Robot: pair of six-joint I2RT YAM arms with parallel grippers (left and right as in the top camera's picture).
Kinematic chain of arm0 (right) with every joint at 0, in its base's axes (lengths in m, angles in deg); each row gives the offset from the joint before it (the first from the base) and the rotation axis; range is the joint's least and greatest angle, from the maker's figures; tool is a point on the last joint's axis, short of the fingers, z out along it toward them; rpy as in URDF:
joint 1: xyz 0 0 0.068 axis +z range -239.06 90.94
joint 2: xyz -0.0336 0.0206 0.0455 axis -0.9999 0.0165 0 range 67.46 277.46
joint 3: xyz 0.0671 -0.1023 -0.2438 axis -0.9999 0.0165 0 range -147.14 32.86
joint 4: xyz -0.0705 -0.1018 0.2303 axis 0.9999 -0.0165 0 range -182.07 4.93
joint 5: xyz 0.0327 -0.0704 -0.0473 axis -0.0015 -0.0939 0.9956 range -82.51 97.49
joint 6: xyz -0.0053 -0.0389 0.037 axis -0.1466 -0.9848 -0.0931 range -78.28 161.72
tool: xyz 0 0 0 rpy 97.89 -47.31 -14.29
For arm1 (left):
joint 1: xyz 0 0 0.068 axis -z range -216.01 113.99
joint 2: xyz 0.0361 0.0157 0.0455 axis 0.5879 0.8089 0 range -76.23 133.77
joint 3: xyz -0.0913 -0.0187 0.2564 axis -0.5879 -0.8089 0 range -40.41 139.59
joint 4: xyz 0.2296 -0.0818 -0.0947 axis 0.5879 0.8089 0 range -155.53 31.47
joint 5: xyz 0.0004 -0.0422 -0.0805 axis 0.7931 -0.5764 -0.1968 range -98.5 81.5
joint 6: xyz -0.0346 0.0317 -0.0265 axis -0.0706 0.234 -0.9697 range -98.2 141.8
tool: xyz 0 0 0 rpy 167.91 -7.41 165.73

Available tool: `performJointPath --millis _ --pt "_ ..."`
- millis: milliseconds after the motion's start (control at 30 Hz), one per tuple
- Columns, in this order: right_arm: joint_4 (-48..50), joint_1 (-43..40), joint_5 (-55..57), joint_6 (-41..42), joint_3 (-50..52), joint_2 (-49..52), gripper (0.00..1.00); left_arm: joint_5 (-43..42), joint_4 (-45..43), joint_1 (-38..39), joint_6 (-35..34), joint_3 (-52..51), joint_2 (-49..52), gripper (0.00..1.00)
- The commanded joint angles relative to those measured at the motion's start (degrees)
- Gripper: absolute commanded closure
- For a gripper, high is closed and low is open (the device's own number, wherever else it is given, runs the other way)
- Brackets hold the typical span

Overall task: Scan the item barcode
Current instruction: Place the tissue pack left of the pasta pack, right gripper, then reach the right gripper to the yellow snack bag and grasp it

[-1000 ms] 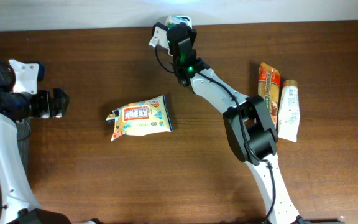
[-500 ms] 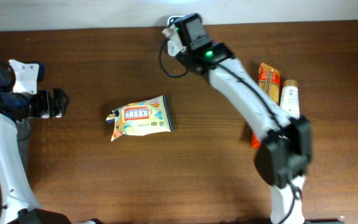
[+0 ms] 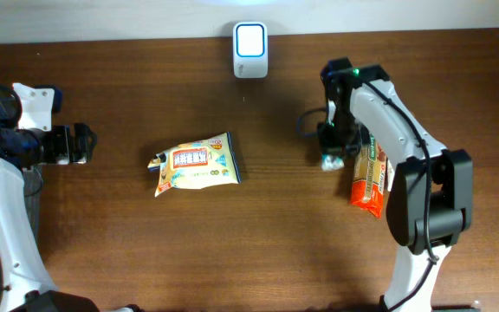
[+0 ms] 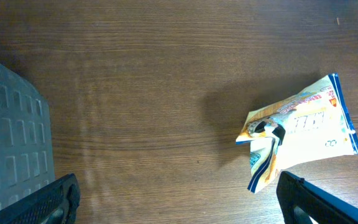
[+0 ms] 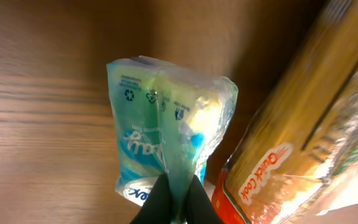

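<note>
The surface (image 3: 145, 251) is dark brown wood with a fine streaked grain. At twelve o'clock a white scanner (image 3: 250, 50) shows a pale, blue-white glowing face. Near the middle, the snack bag (image 3: 195, 165) is yellow and white with a red panel and blue trim. At three o'clock the black right claw (image 5: 175, 188) pinches a translucent teal-green pouch (image 5: 166, 137) printed in blue, beside an orange-red packet (image 5: 291, 149) with white lettering. The grey bin (image 4: 8, 143) at nine o'clock has a moulded grid pattern.

From overhead, the right pincer hides most of its pouch (image 3: 328, 162). In the right wrist view the orange packet (image 5: 291, 143) is blurred and cropped by the edge. The left wrist view crops the left pincer (image 4: 176, 196) at its bottom corners.
</note>
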Motion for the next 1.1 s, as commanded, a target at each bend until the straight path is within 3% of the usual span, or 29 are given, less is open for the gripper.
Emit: performJointPath --millis 0,33,167,267,367,500,700,933,1067 --pt "-0.6 -2.4 -2.3 1.2 1.6 0.0 0.75 -0.2 -0.1 -0.2 0.7 -0.1 0.1 0.01" --pt "-1.1 -2.9 -3.3 1.1 1.6 0.0 0.66 -0.2 -0.1 -0.2 0.7 -0.1 0.1 0.01" --pt "-5.0 -3.8 -4.9 0.2 -1.8 0.0 0.50 -0.2 -0.1 -0.2 0.7 -0.1 0.1 0.01" --pt "-9.3 -3.5 -6.2 -1.3 -8.5 0.0 0.49 -0.2 -0.1 -0.2 0.7 -0.1 0.1 0.01" --pt "-8.9 -1.2 -16.3 -4.8 -16.0 0.0 0.49 -0.2 -0.1 -0.2 0.7 -0.1 0.1 0.01" --pt "2.3 4.1 -25.9 -5.1 -14.7 0.1 0.46 -0.2 -0.1 -0.2 0.7 -0.1 0.1 0.01" --pt "19.2 15.9 -26.5 3.9 -9.1 2.1 0.46 -0.2 -0.1 -0.2 0.7 -0.1 0.1 0.01" --pt "29.6 27.0 -26.6 11.3 -8.9 8.3 0.60 -0.2 -0.1 -0.2 0.7 -0.1 0.1 0.01" --pt "32.9 30.3 -27.6 7.6 -9.1 8.6 0.59 -0.2 -0.1 -0.2 0.7 -0.1 0.1 0.01"
